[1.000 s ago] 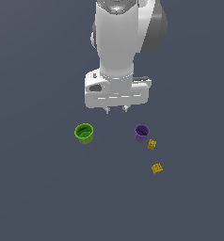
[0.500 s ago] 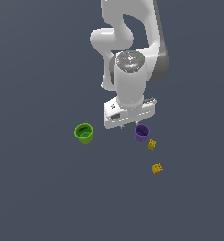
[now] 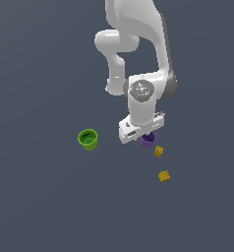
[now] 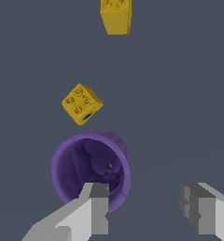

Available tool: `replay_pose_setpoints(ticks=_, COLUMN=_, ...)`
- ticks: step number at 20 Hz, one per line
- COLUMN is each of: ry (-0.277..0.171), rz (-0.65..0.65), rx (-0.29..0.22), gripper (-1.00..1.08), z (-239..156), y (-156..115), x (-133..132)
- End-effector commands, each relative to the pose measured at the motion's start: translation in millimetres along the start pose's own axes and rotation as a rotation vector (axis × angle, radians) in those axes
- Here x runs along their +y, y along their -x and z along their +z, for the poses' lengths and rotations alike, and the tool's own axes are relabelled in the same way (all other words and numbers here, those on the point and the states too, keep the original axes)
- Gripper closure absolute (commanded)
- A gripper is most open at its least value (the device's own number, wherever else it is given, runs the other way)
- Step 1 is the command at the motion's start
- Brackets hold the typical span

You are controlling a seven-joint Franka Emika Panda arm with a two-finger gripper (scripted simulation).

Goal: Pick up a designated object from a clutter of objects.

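Wrist view: the gripper (image 4: pixel 149 209) is open, its two grey fingers (image 4: pixel 96 207) spread apart and holding nothing. One finger overlaps the rim of the purple cup (image 4: pixel 88 164); the other stands clear beside the cup, so the jaws are not yet centred around the wall or body.

Task status, as a judgement: the approach is nearly complete; alignment, closing and lifting remain. The purple cup rests upright on the surface (image 4: pixel 180 94).

Exterior view: the purple cup (image 3: pixel 148 141) sits directly under the gripper (image 3: pixel 138 132). The nearer yellow block (image 3: pixel 159 151) lies just beside the cup at about 4 o'clock; the farther yellow block (image 3: pixel 163 175) lies beyond it at about 5 o'clock. The green cup (image 3: pixel 88 139) stands well apart at 9 o'clock.

Materials and shapes: both cups are smooth, tapered, open-topped shells; the purple rim flares slightly. The blocks are small, cuboid and studded or perforated. The surface is flat, matte, dark grey.
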State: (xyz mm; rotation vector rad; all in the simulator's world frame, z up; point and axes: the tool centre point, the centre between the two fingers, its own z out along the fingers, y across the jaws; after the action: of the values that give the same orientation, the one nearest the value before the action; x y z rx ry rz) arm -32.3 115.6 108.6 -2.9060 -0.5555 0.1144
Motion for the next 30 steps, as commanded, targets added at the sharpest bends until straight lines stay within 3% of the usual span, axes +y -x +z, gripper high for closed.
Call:
replay_pose_setpoints(ticks=1, ry=-0.008, rz=-0.015, rx=-0.001, gripper=-0.2, z=10, y=1, x=-4)
replay_pose_setpoints(ticks=20, ry=-0.011, rz=-0.022, rx=-0.003, gripper=-0.2, z=46, y=3, x=-7)
replay_pose_setpoints(ticks=21, ry=-0.011, rz=-0.022, rx=-0.003, gripper=1.08, z=46, y=3, x=-7)
replay_pose_setpoints(ticks=30, ry=-0.011, rz=-0.022, rx=-0.003, gripper=1.08, z=46, y=3, x=-7)
